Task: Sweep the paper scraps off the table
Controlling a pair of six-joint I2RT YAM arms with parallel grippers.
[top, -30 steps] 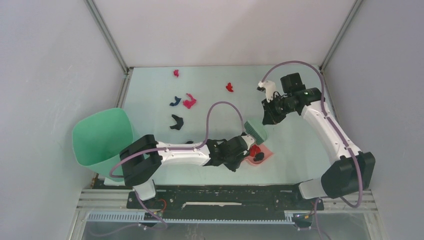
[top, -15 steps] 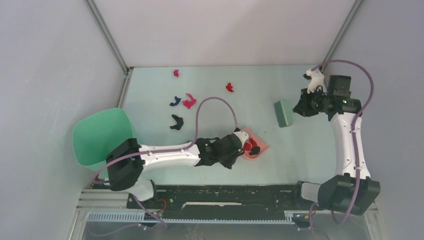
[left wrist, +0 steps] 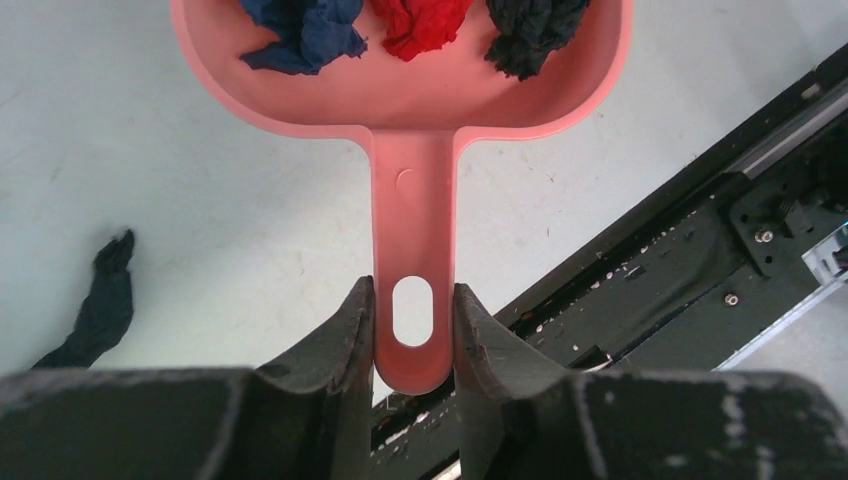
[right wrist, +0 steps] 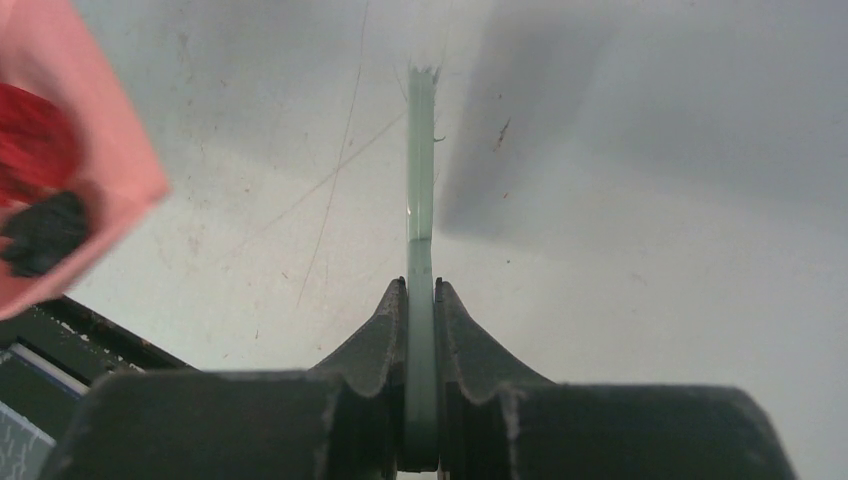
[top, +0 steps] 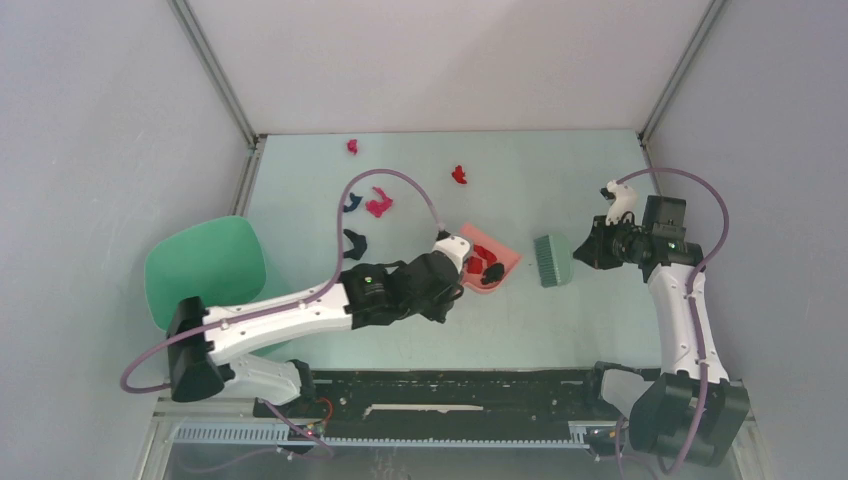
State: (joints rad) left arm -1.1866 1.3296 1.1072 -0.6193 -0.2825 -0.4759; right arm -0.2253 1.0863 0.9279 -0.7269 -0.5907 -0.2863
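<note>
Clamping the pink dustpan (left wrist: 400,100) by its handle, three paper scraps (left wrist: 415,20) aboard, the left hand (left wrist: 412,300) sits nearer the loose scraps (top: 378,206) lying far-left on the worktop (top: 560,170) than the right hand (right wrist: 421,295), which pinches the green brush (right wrist: 421,150).

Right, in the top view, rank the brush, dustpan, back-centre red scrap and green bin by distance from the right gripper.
From the right gripper:
1. Brush, held in its jaws.
2. Dustpan, just to its left.
3. Red scrap, far centre.
4. Bin, left edge.
</note>
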